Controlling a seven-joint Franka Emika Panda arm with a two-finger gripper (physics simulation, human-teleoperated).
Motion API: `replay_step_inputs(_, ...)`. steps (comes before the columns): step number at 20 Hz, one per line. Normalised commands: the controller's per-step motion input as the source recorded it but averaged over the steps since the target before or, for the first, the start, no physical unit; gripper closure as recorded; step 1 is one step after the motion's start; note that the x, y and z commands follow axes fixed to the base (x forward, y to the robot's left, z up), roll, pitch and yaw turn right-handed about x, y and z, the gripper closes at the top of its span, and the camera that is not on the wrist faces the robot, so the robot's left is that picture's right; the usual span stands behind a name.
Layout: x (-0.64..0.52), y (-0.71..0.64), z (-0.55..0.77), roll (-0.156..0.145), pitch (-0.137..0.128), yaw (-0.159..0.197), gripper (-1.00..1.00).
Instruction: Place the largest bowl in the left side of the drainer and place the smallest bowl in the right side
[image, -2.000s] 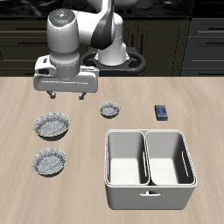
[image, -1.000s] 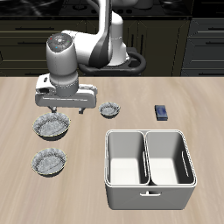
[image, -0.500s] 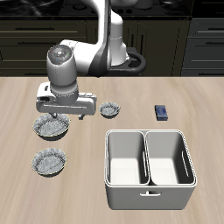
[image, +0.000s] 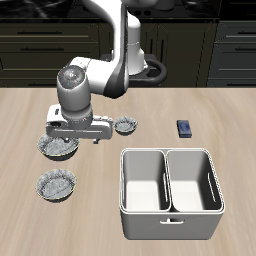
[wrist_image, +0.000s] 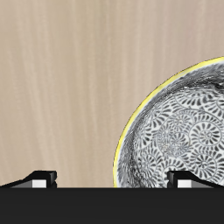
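Note:
The largest bowl (image: 56, 150), grey-blue patterned with a smooth rim, sits on the table and is partly covered by my gripper (image: 73, 138). The gripper is open and low over this bowl's edge. In the wrist view the bowl (wrist_image: 179, 131) shows a yellow-lit rim, with one fingertip (wrist_image: 188, 177) over its inside and the other fingertip (wrist_image: 39, 177) over bare table; the gripper (wrist_image: 114, 178) holds nothing. The smallest bowl (image: 125, 126) stands beside the gripper. The drainer (image: 168, 214), a light two-compartment tub, stands nearer the front edge with both compartments empty.
A mid-sized matching bowl (image: 55, 184) lies closer to the front edge than the largest bowl. A small dark blue block (image: 185, 128) lies on the table behind the drainer. Dark cabinets run behind the table.
The gripper has come down and slightly forward, from well above the table to just over the largest bowl's rim. Bowls and drainer have not moved.

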Motion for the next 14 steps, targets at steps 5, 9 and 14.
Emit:
replay_step_inputs(5,0.01,-0.04,-0.26,-0.008,0.046,0.01,1.0)
replay_step_inputs(9,-0.02,-0.03,-0.01,-0.02,-0.001,-0.028,1.0)
replay_step_inputs(14,-0.02,-0.02,0.11,0.001,-0.014,-0.005,1.0)
